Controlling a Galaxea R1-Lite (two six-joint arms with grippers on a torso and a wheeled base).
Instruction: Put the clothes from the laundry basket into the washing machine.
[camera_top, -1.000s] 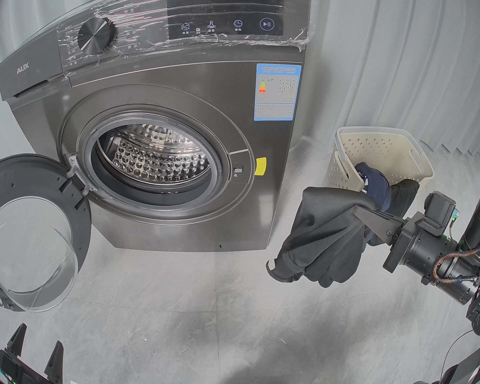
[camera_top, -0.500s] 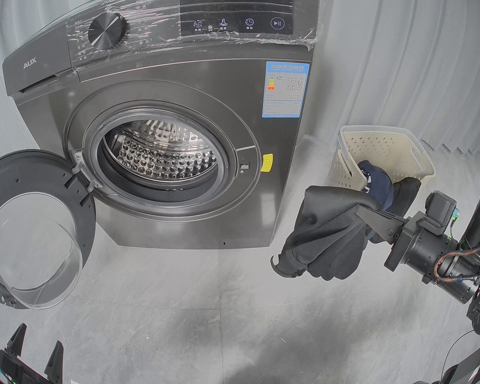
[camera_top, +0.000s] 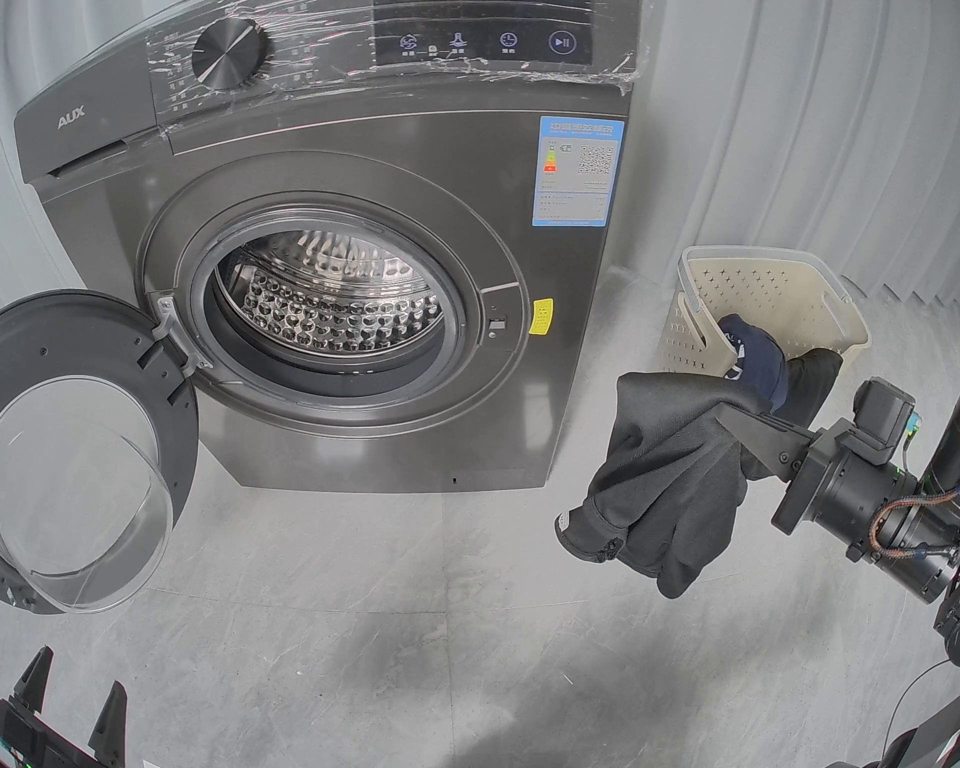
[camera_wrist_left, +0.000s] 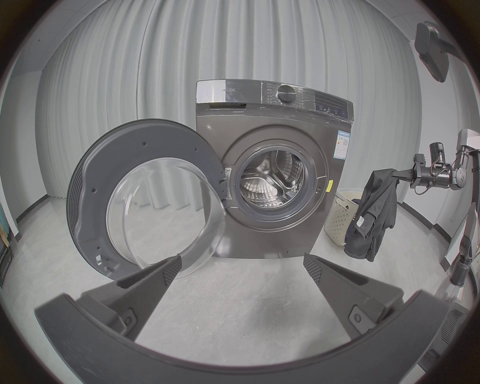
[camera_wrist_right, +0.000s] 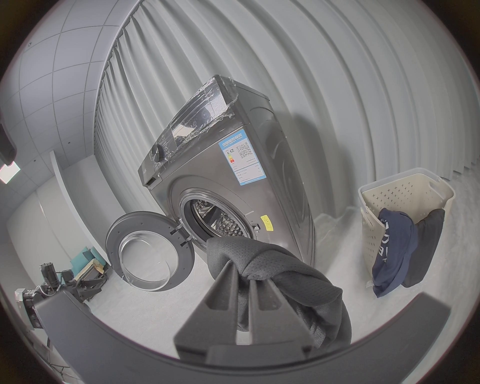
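My right gripper (camera_top: 742, 418) is shut on a dark grey garment (camera_top: 665, 480), which hangs in the air between the washing machine (camera_top: 400, 150) and the cream laundry basket (camera_top: 790, 290). The wrist view has the same garment (camera_wrist_right: 300, 290) bunched over the shut right gripper (camera_wrist_right: 245, 285). A navy garment (camera_top: 755, 350) and a black one (camera_top: 815, 375) drape over the basket's rim. The machine's drum (camera_top: 330, 290) is bare and its round door (camera_top: 80, 450) is swung wide to the left. Low at the left, my left gripper (camera_top: 70, 695) stands open with nothing in it, facing the machine (camera_wrist_left: 272, 177).
Grey tiled floor (camera_top: 400, 620) lies free in front of the machine. Pleated curtains (camera_top: 800, 120) close off the back, and the basket stands against them to the right of the machine. The open door juts out over the floor on the left.
The whole head picture has shifted, so the camera moved; the machine now sits slightly further right in it. The held garment's lower end has swung a little lower. Both grippers keep their states.
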